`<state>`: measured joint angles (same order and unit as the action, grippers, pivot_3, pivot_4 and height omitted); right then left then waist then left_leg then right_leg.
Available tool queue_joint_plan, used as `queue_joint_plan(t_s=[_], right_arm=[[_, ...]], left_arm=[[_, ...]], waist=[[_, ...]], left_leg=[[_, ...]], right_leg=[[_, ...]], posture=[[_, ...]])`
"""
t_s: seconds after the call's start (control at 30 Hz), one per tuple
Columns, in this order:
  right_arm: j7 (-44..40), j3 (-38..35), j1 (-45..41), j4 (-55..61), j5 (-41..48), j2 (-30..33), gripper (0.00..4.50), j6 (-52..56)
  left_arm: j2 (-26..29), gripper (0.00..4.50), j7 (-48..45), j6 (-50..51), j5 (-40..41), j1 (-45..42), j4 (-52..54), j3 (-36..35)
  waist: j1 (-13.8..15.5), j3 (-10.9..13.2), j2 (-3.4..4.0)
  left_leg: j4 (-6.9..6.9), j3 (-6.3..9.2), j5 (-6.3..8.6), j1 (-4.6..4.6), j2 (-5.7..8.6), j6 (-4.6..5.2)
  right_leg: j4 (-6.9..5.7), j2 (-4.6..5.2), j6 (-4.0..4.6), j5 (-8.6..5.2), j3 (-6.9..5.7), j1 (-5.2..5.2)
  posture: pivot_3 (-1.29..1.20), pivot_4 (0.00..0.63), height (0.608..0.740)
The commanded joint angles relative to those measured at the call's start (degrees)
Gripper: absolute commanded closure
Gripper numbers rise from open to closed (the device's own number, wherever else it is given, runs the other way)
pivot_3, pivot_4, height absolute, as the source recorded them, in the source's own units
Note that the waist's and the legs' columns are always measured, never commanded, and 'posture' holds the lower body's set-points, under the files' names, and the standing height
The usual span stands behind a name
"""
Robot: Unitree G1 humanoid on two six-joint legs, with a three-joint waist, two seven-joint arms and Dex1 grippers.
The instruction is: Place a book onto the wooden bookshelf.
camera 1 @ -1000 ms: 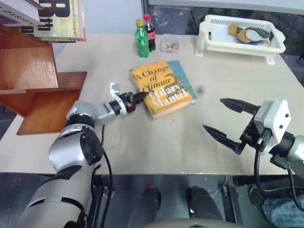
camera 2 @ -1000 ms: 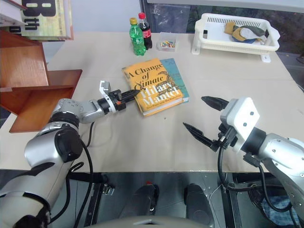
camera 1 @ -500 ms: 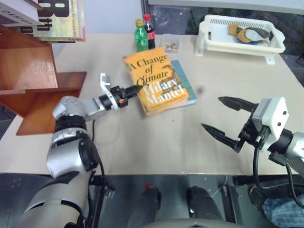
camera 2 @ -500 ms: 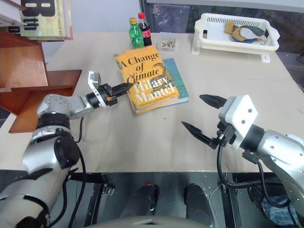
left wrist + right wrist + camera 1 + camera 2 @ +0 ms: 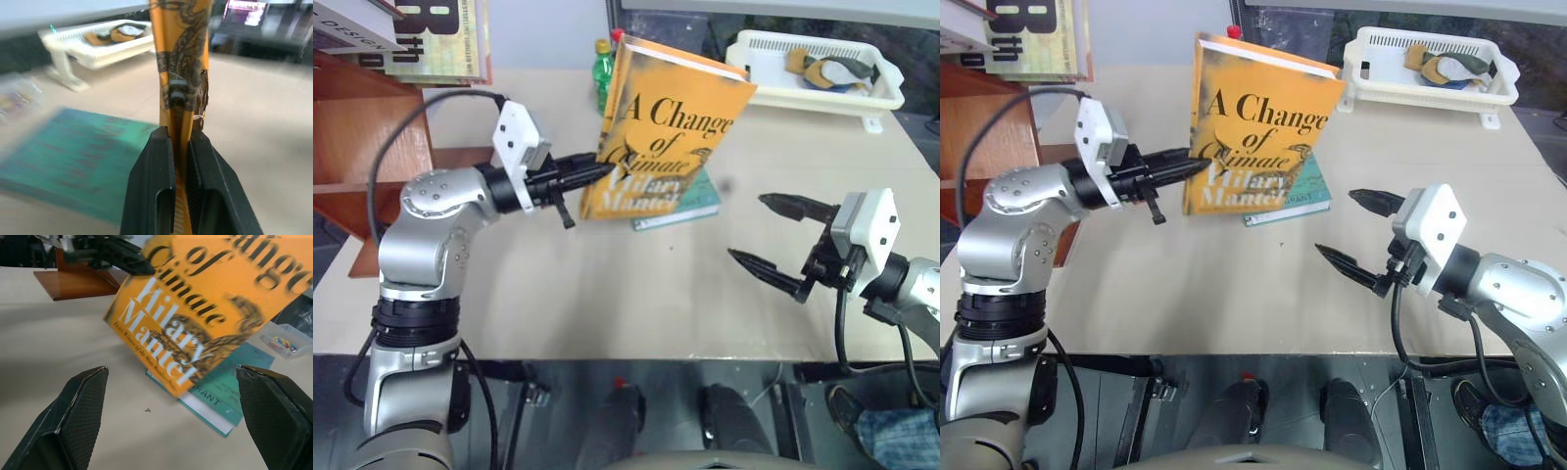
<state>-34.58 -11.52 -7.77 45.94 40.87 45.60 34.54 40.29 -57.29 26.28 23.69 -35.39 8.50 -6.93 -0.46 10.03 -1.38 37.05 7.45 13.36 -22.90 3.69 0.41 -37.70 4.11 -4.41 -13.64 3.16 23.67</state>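
Note:
The book (image 5: pixel 671 137), orange-yellow with "A Change of Climate" on its cover, hangs upright above the table, cover toward me. My left gripper (image 5: pixel 597 171) is shut on its lower left edge; in the left wrist view the black fingers (image 5: pixel 156 186) pinch the orange edge (image 5: pixel 181 49). The wooden bookshelf (image 5: pixel 372 147), glossy reddish-brown, stands at the table's left. My right gripper (image 5: pixel 749 228) is open and empty at the right, low over the table, pointing toward the book (image 5: pixel 210 298).
A teal-green book (image 5: pixel 690 196) lies flat on the table under the raised one. Pale books with big black letters (image 5: pixel 431 39) sit on top of the shelf. A green bottle (image 5: pixel 602 73) and a white basket (image 5: pixel 813 69) stand at the back.
My left gripper has lifted the orange book off the teal one and swung it up from flat to upright. The right gripper has stayed open in about the same place.

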Motion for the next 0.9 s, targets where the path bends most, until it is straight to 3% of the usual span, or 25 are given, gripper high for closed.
queue_joint_plan(t_s=[0.03, 0.17, 0.23, 0.33, 0.5, 0.57, 0.77, 0.9], right_arm=[[-4.11, -2.16, 1.29, -0.74, 0.5, 1.01, 0.19, -2.71], [-6.85, -1.4, 0.28, -2.93, 0.07, 0.76, 0.19, -4.23], [-7.62, -0.53, -0.59, -3.9, -0.43, 0.43, 0.19, -4.83], [-10.16, 2.42, -3.94, -8.06, -2.11, -0.65, 0.19, -7.16], [-14.41, 6.91, -8.87, -14.44, -4.56, -2.78, 0.19, -10.53], [-16.28, 8.48, -10.79, -17.0, -5.33, -3.83, 0.19, -11.85], [-19.51, 11.03, -14.3, -21.43, -7.01, -6.23, 0.19, -14.33], [-20.56, 12.15, -15.62, -22.34, -7.63, -7.71, 0.19, -14.92]], left_arm=[[7.43, 4.48, -1.14, -32.47, -13.07, -4.32, -4.71, -2.7], [13.79, 4.48, -2.26, -52.04, -15.84, -7.85, -13.11, -5.26], [16.28, 4.48, -2.67, -56.26, -15.59, -8.86, -16.14, -6.09], [24.16, 4.48, -5.07, -62.45, -15.08, -7.81, -21.22, -10.4], [33.16, 4.48, -13.58, -61.64, -7.84, 2.78, -22.9, -20.01], [35.1, 4.48, -17.56, -59.68, -6.87, 9.22, -23.09, -26.85], [34.89, 4.48, -23.7, -54.88, -6.57, 22.9, -20.84, -42.12], [34.7, 4.48, -24.43, -56.44, -8.6, 27.74, -21.73, -46.38]], waist=[[0.06, 0.01, -0.02], [-0.19, 0.01, -0.01], [-0.29, 0.02, 0.0], [-0.61, 0.05, -0.01], [-1.82, 0.17, 0.11], [-1.91, 0.18, 0.12], [-1.94, 0.26, 0.19], [-1.76, 0.26, 0.19]], left_leg=[[0.0, -0.01, 0.0, 0.0, 0.0, 0.01], [-0.04, -0.03, 0.01, -0.03, 0.01, 0.02], [-0.07, -0.05, 0.02, -0.01, 0.01, 0.03], [-0.08, -0.05, 0.02, 0.02, 0.0, 0.04], [-0.14, -0.07, 0.02, 0.03, -0.03, 0.06], [-0.15, -0.05, 0.03, 0.04, -0.04, 0.06], [-0.17, -0.18, 0.03, 0.07, -0.13, 0.06], [-0.17, -0.19, 0.03, 0.07, -0.14, 0.06]], right_leg=[[0.0, 0.01, 0.0, 0.0, 0.01, -0.01], [0.12, 0.01, -0.01, 0.0, 0.0, 0.0], [0.13, 0.01, -0.01, 0.0, 0.01, 0.0], [0.07, -0.04, -0.03, 0.0, -0.01, 0.01], [0.06, -0.06, -0.03, -0.01, -0.01, 0.02], [0.06, -0.07, -0.03, -0.01, -0.03, 0.02], [0.04, -0.13, -0.03, -0.02, -0.1, 0.02], [0.04, -0.1, -0.02, -0.02, -0.13, 0.01]], posture=[[0.0, 0.15, 0.74], [0.0, 0.15, 0.74], [0.0, 0.15, 0.74], [0.0, 0.15, 0.74], [0.0, 0.15, 0.74], [0.0, 0.15, 0.74], [0.0, 0.15, 0.74], [0.0, 0.15, 0.74]])
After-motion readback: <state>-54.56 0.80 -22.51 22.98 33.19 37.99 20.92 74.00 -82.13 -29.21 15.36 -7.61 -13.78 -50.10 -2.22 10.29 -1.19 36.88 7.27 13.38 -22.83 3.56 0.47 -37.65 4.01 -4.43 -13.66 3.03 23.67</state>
